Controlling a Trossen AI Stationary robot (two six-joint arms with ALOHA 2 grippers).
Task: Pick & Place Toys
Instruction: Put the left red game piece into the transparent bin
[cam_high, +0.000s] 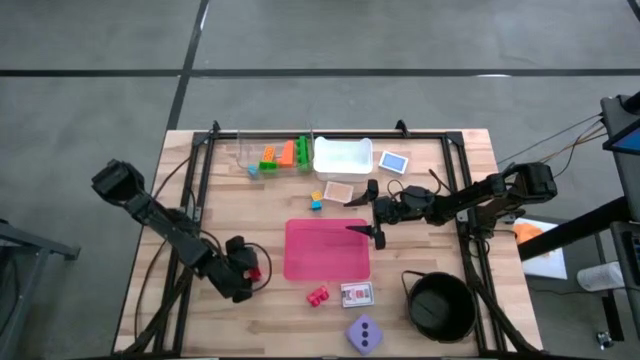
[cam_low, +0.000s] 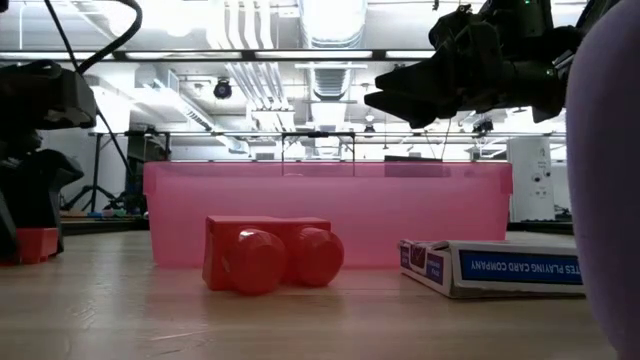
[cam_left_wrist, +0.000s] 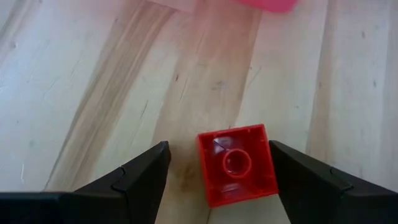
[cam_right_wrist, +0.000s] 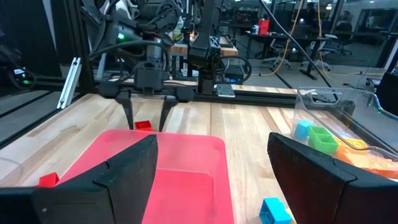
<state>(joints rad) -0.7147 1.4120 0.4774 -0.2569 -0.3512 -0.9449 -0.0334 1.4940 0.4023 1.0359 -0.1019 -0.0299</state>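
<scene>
Left gripper (cam_left_wrist: 217, 180) low over bare wood off left edge of pink tray (cam_high: 327, 250), fingers spread. Small red brick (cam_left_wrist: 237, 165) on table between fingertips, hollow underside up, nearer one finger, gap on other side; nothing pinched.

Right gripper (cam_high: 372, 231) above tray's right rim, fingers spread wide, empty.

Second red brick (cam_high: 318, 296) just off tray's front edge, card box (cam_high: 357, 294) beside it. Lilac die (cam_high: 364, 333) near front table edge. Black bowl (cam_high: 440, 306) front right. Green and orange bricks (cam_high: 285, 154) in clear container at back.
</scene>
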